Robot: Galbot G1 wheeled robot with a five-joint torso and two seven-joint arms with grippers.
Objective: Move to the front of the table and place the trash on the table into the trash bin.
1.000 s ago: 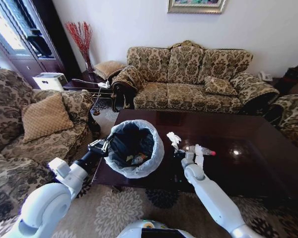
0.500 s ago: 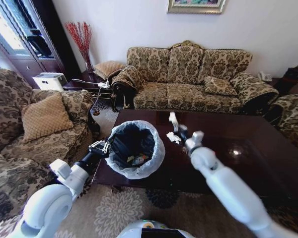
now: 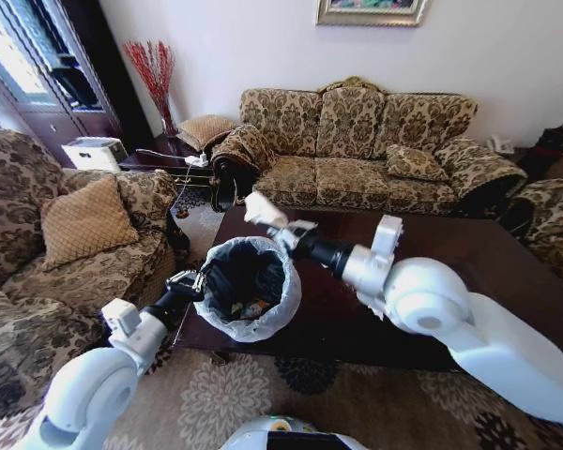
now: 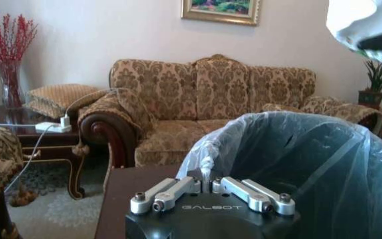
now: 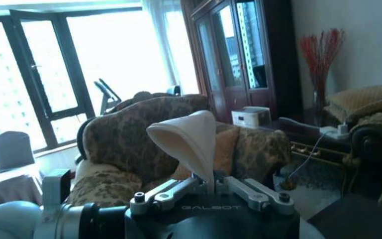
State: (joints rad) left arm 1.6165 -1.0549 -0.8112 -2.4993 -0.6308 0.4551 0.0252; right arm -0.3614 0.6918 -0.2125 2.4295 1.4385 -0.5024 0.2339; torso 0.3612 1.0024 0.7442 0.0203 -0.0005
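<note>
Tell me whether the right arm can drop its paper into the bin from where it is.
Probably yes. The right tool is shut on the paper just above the bin's far rim, with nothing between them. The left tool grips the rim on the opposite side, clear of the drop.

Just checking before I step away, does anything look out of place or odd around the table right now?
Nothing spilled. The trash bin isn't standing on the floor: the left pincer grips its bag rim, holding it by the table, while the right pincer holds white paper above it.
</note>
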